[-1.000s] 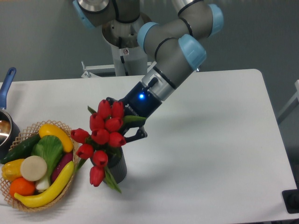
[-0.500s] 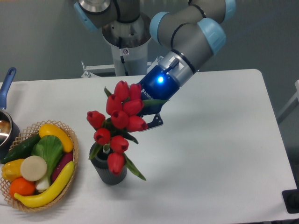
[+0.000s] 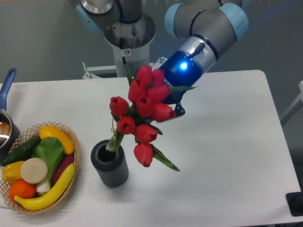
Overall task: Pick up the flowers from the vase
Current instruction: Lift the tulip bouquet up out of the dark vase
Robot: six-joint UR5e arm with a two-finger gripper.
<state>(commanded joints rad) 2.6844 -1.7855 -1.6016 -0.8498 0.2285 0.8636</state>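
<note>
The flowers are a bunch of red tulip buds with green leaves, tilted to the right and lifted above the table. Their stem ends hang just over the mouth of the vase. The vase is a small dark grey ribbed cylinder standing upright on the white table. My gripper is behind the bunch, mostly hidden by the buds, and is shut on the flowers. Its blue light glows on the wrist.
A wicker basket of toy fruit and vegetables sits left of the vase. A blue-handled metal pot stands at the left edge. The robot base rises at the back of the table.
The gripper has risen up and to the right with the flowers. The stems have come almost fully out of the vase, whose round mouth now shows. The vase has stayed in place.
</note>
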